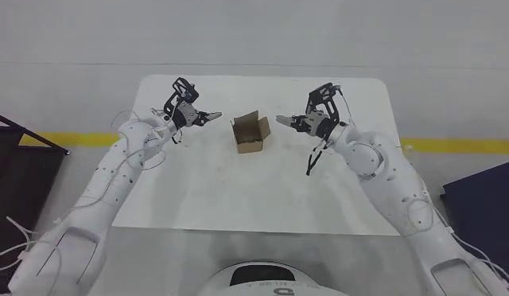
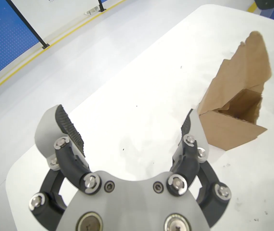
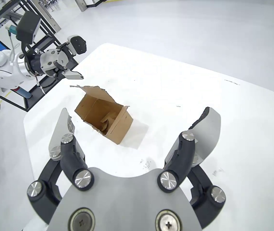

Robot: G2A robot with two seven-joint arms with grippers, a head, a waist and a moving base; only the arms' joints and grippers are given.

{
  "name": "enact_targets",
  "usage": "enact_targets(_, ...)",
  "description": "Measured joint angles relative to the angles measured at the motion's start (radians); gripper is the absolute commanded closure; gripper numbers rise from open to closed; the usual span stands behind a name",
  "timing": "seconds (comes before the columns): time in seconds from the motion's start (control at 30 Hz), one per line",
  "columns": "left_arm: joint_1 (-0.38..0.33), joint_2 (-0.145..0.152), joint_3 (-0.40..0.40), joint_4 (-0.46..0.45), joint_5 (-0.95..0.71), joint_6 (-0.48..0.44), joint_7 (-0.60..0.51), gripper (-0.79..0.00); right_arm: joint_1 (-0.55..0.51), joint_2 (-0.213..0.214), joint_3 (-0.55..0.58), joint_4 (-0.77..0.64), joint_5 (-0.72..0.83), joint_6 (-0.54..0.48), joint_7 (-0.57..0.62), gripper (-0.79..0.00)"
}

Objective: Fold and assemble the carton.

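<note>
A small brown carton (image 1: 251, 132) stands on the white table (image 1: 262, 192) near its far middle, its top open and its flaps raised. The right wrist view looks into the carton (image 3: 103, 117), where folded inner flaps lie at the bottom. My left gripper (image 1: 214, 117) hovers just left of the carton, open and holding nothing. In its own view the left gripper (image 2: 127, 118) has one fingertip close by a flap of the carton (image 2: 235, 102). My right gripper (image 1: 283, 121) hangs open just right of the carton, apart from it. The left gripper (image 3: 76, 61) also shows beyond the carton.
The table's near half is bare white surface. A yellow floor line (image 1: 457, 146) runs past both sides of the table. A dark metal rack (image 3: 19, 37) stands off the table's left side, and blue panels (image 2: 4, 32) line the room behind.
</note>
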Motion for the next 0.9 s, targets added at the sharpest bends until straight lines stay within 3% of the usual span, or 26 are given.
enact_targets(0.23,-0.048,-0.031,0.052,0.095,0.010,-0.009,0.029,-0.785,-0.026,-0.006,-0.029,0.054,-0.174,0.118,-0.078,-0.785)
enact_targets(0.4,-0.072,-0.056,0.087,0.148,-0.004,-0.019,0.037,-0.785,-0.021,-0.027,-0.109,0.113,-0.312,0.182,-0.145,-0.785)
enact_targets(0.9,-0.128,-0.110,0.160,0.249,-0.034,-0.134,-0.001,-0.785,0.150,-0.121,-0.273,0.299,-0.329,0.223,-0.132,-0.785)
